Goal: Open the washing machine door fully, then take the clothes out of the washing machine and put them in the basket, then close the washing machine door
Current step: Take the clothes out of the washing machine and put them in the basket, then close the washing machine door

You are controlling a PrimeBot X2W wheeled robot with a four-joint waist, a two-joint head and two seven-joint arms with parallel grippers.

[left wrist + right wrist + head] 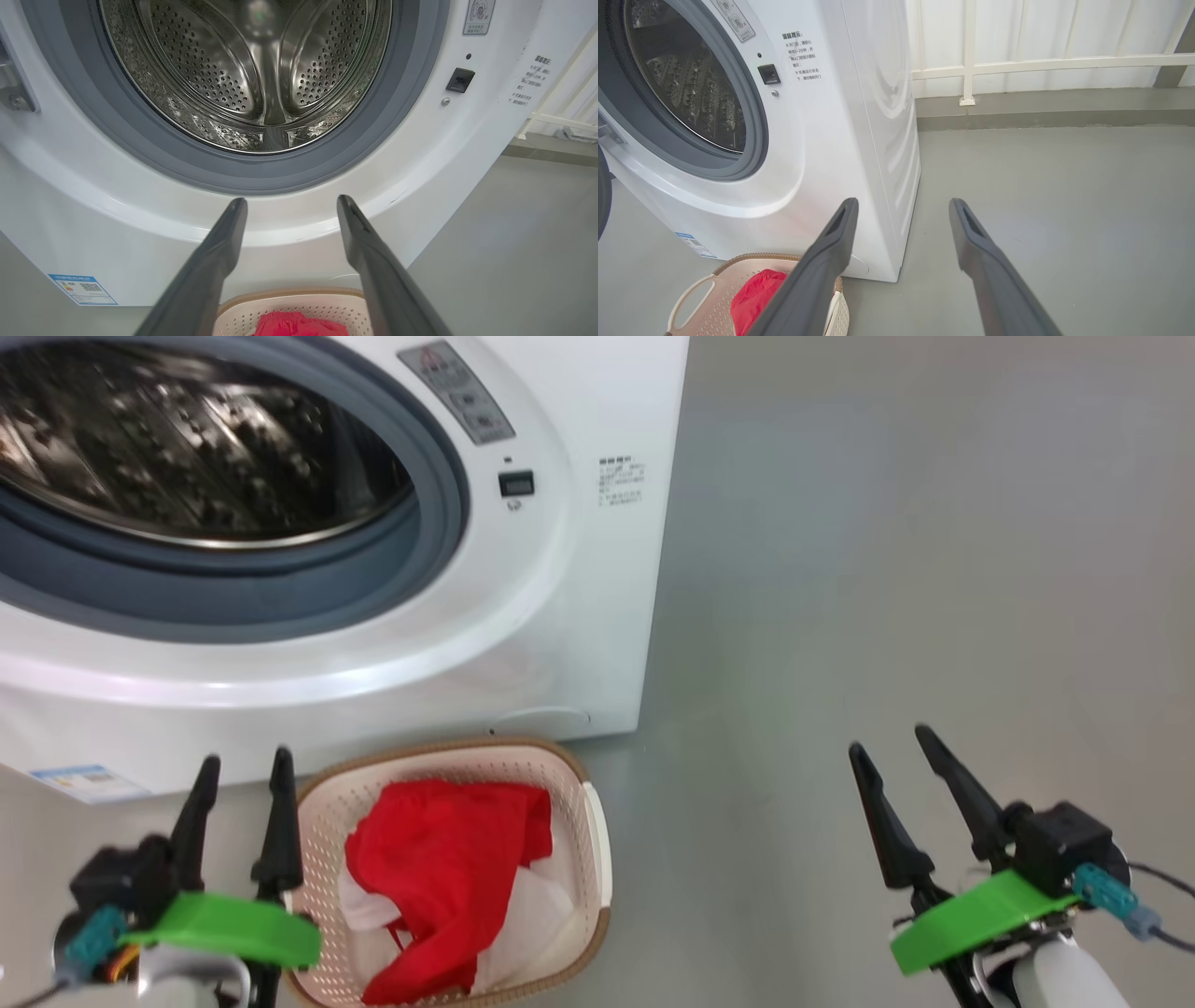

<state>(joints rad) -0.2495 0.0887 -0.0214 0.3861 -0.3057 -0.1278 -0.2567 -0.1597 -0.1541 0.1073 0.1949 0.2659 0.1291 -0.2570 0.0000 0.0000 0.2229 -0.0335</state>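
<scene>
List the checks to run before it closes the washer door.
1. Drum, visible part free of fabric: ok.
2. Clothes inside basket: ok.
3. Gasket free of fabric: ok.
4. Left pincer open and empty: ok.
5. Right pincer open and empty: ok.
6. Door, a dark edge at the right wrist view's border, how far open: cannot tell.

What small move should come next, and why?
Probably move the left gripper leftward toward the washing machine door, its dark rim at the right wrist view's left edge. The drum looks empty, the clothes lie in the basket, and this gripper and the right gripper stand open, empty, so closing seems all that remains.
</scene>
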